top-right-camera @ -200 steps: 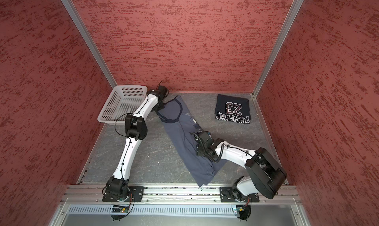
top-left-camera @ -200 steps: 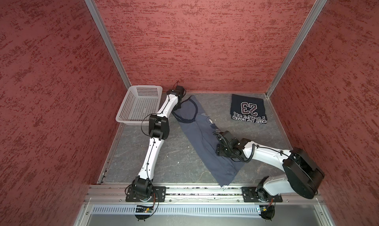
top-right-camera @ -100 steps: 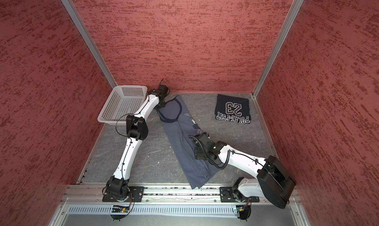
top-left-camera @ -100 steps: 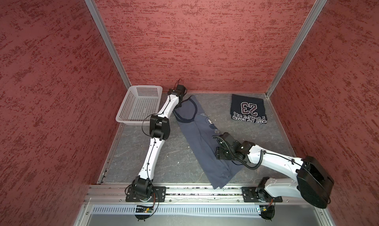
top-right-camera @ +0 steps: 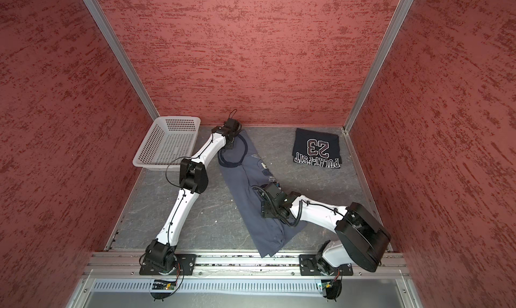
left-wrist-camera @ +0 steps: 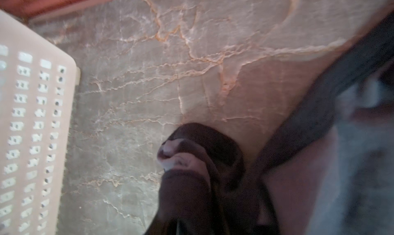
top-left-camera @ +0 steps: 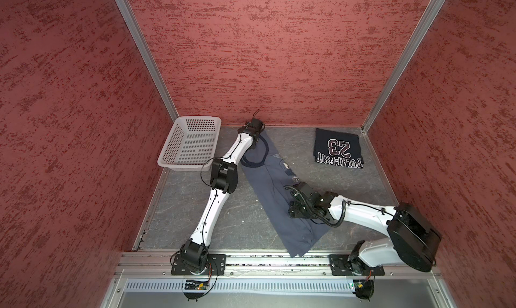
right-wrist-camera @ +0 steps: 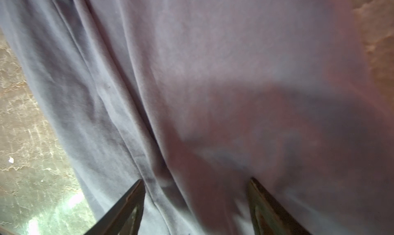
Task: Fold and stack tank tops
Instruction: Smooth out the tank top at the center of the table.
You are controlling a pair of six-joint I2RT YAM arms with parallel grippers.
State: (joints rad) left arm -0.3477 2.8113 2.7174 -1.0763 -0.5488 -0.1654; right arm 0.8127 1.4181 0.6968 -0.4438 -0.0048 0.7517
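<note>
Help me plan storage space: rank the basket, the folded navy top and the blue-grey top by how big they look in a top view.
1. blue-grey top, spread out long
2. basket
3. folded navy top, somewhat smaller than the basket

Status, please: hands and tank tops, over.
Right hand open over blue-grey top. Left hand at its straps, grip unclear. Navy top folded, apart. Nothing blocking.

The left wrist view is smeared: the left gripper (left-wrist-camera: pixel 198 163) is a dark blur beside the slate tank top (left-wrist-camera: pixel 351 159), its jaws unreadable. The basket (left-wrist-camera: pixel 32 116) runs off that view's edge. In a top view, the right arm (top-left-camera: pixel 360 211) covers part of the top's print.
</note>
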